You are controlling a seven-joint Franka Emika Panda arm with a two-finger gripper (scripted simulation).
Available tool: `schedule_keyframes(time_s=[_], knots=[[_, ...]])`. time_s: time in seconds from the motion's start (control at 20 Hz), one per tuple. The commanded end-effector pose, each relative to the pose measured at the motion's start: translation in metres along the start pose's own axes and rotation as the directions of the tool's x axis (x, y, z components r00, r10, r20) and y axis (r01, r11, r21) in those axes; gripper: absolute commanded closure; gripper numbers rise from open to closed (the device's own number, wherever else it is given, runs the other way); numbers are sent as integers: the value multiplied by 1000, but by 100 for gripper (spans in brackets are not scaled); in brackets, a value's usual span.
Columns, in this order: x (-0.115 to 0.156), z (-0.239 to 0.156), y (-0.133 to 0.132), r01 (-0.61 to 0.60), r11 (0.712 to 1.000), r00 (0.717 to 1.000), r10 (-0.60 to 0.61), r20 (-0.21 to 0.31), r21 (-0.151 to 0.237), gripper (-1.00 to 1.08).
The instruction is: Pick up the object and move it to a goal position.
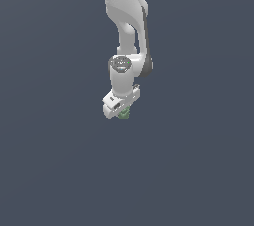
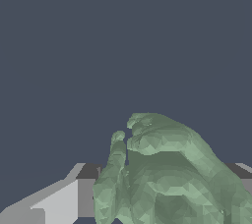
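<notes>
The object is a tiny pale-green lumpy, ridged item. In the exterior view it peeks out just under my white gripper, near the middle of the picture. In the wrist view the object fills the near field, sitting between the grey fingers, with only one finger showing well. My gripper is shut on the object. Whether it is lifted off the ground I cannot tell, as no shadow or surface line shows.
A plain dark blue-grey ground fills both views. The white arm comes down from the exterior view's top centre. No goal marker or other item shows.
</notes>
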State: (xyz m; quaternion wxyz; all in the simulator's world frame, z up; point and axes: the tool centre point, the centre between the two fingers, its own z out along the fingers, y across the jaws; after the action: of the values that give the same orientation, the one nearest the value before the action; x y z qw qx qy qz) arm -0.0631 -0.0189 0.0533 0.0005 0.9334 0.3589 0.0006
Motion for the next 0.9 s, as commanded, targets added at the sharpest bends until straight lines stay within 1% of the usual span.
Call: schedule_keyframes(time_s=[0.0, 0.4, 0.85], knots=[[0, -1, 0, 0, 1000, 1000, 0, 0, 0, 108], [12, -18, 12, 0, 1000, 1000, 0, 0, 1, 108], [42, -60, 43, 1, 1000, 1000, -1, 0, 1, 108]])
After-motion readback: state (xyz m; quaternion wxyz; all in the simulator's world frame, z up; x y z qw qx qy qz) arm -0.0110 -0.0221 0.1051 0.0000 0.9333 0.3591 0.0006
